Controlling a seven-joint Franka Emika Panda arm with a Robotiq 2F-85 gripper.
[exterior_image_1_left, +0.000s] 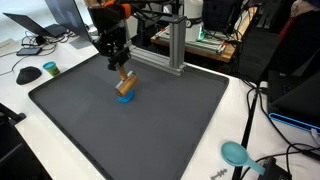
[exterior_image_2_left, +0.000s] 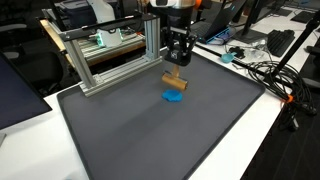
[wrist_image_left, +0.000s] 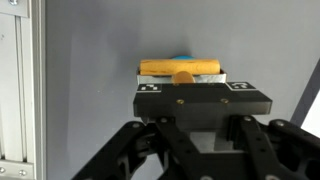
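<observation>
My black two-fingered pincer (exterior_image_1_left: 120, 68) points down over a dark grey rectangular mat (exterior_image_1_left: 170, 130) and is pinched shut on a short tan wooden bar (exterior_image_1_left: 126, 85). In both exterior views the bar (exterior_image_2_left: 175, 80) hangs from my fingers, a little tilted, above the far half of the mat (exterior_image_2_left: 200, 140).

Directly beneath it a small blue round disc (exterior_image_1_left: 124, 97) lies flat on the mat. I cannot tell whether the bar touches the disc (exterior_image_2_left: 173, 98).

In the wrist view the bar (wrist_image_left: 180, 67) runs crosswise just past my pincer (wrist_image_left: 183, 88), with a sliver of the blue disc (wrist_image_left: 180, 56) showing behind it.

A silver aluminium frame (exterior_image_2_left: 110, 55) stands at the mat's far edge. The mat lies on a white table (exterior_image_1_left: 60, 150), and a teal round scoop (exterior_image_1_left: 235, 153) rests near the mat's near corner.
</observation>
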